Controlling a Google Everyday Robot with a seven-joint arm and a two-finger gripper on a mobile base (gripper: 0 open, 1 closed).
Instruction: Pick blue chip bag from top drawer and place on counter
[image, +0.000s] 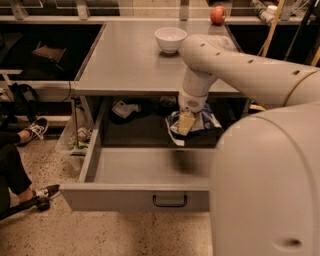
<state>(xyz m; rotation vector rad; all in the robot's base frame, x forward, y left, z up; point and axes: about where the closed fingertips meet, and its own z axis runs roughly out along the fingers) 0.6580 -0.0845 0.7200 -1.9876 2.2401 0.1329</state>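
Note:
The top drawer (135, 197) stands pulled open below the counter (125, 60), its dark wire handle (170, 201) facing me. My gripper (186, 123) hangs from the arm (240, 67) over the back right of the drawer, just below the counter's front edge. It is shut on the blue chip bag (202, 125), which hangs crumpled around the fingers, lifted off the drawer floor. The bag's white label panel shows at its lower left.
A white bowl (170, 39) and a red apple (218, 15) sit at the counter's far side. A pale packet (125, 108) lies at the drawer's back left. A person's shoes (35, 130) are on the floor at left. My own body (265, 185) fills the right foreground.

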